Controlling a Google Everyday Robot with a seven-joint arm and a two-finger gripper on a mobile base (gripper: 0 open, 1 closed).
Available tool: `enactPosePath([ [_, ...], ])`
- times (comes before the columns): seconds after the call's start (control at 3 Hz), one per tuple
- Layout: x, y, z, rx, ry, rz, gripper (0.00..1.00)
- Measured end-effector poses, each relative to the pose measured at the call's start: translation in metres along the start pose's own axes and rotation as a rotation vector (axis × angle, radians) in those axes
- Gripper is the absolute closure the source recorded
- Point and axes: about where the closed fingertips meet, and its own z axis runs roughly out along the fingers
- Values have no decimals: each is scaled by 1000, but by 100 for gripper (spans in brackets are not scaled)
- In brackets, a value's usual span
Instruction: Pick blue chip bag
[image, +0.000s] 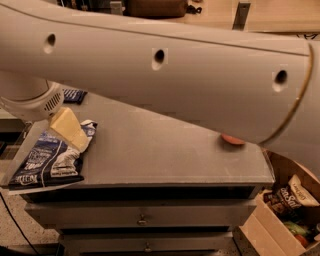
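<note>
The blue chip bag (47, 162) is a crumpled navy foil bag with white panels. It lies flat at the left front corner of the grey table (165, 150). My gripper (69, 130) hangs from the white wrist at the upper left, and its tan tip is still above the bag. My big white arm crosses the whole upper half of the view and hides the rest of the gripper.
An orange-red apple (231, 140) peeks out under the arm at the table's right side. A small flat dark blue wrapper (75, 95) lies at the back left. A cardboard box (287, 200) with snack packs stands on the floor at the right. Drawers sit below the tabletop.
</note>
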Motion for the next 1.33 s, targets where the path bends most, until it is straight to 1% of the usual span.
enactPosePath([
  [0.33, -2, -6, 27, -57, -60, -160, 0],
  [0.67, -5, -8, 65, -122, -119, -302, 0],
  [1.0, 0, -3, 100, -182, -162, -378, 0],
  [1.33, 2, 9, 123, -218, -195, -392, 17],
])
